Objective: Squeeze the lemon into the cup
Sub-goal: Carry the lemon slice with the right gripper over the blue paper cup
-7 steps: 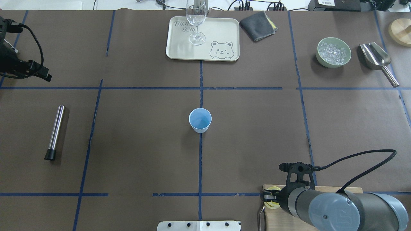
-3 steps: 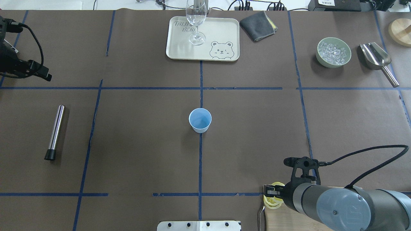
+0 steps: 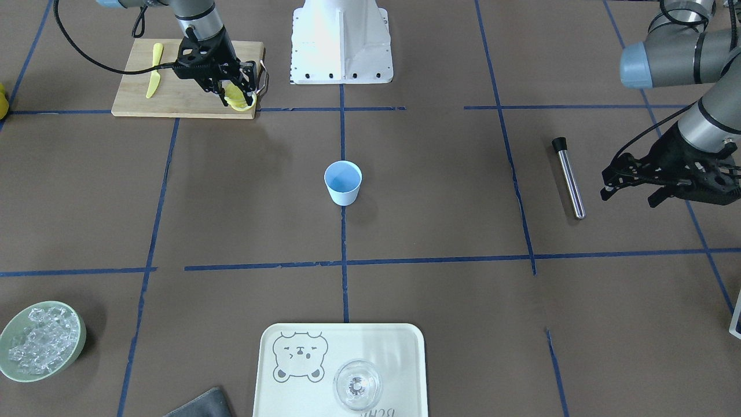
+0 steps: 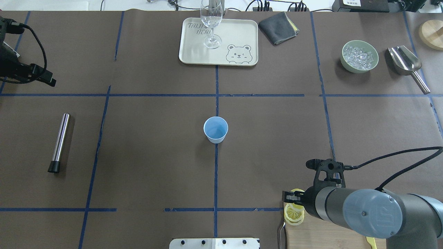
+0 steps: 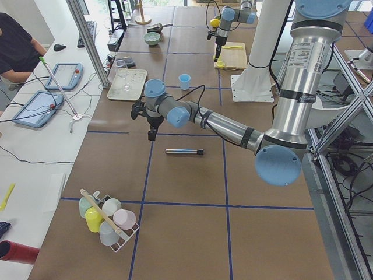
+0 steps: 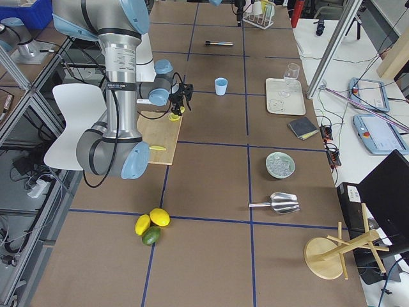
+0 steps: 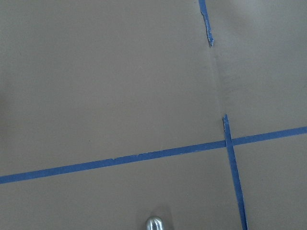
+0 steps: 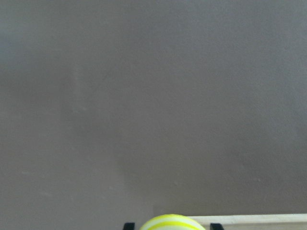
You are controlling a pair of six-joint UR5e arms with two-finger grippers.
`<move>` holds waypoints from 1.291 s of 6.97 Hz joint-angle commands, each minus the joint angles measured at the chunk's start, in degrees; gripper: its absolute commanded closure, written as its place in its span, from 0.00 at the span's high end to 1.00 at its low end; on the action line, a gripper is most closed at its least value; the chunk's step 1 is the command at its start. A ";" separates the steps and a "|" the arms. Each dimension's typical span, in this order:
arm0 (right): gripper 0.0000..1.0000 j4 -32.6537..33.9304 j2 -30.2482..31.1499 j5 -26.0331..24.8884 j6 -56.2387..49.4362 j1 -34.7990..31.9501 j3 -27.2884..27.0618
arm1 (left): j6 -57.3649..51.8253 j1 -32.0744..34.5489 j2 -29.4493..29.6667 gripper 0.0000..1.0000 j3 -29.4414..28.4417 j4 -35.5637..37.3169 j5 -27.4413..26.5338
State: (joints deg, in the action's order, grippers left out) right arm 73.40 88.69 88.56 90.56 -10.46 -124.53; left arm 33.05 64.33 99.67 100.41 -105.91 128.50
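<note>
The pale blue cup stands upright at the table's middle and also shows in the front view. My right gripper is shut on a yellow lemon slice and holds it just above the corner of the wooden cutting board. The slice's rind shows between the fingers at the bottom of the right wrist view. In the overhead view the right gripper is well to the right of the cup and nearer the robot. A pale cut face shows under it. My left gripper is open and empty, far from the cup.
A steel tube with a black cap lies on the left. A tray with a wine glass, a grey cloth, a green bowl of ice and a metal scoop are at the far edge. A yellow knife lies on the board.
My right arm has risen and moved a little forward with the lemon slice in its gripper. The left arm and the cup have not moved.
</note>
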 commanded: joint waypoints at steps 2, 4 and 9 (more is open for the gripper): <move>0.58 0.51 -6.22 2.67 -0.12 -5.69 1.65 | 0.00 -0.08 0.00 1.00 -0.13 0.00 0.00; 0.58 12.83 -19.61 5.74 -0.29 -10.88 5.41 | 0.00 -0.08 0.00 1.00 -0.13 0.00 0.08; 0.56 16.51 -40.67 5.66 -4.16 -16.96 25.71 | 2.37 -0.08 0.00 1.00 0.05 0.00 0.00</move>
State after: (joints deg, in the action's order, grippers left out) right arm 90.06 51.91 94.21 87.00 -27.01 -103.61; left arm 35.10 64.25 99.70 100.44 -105.95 128.56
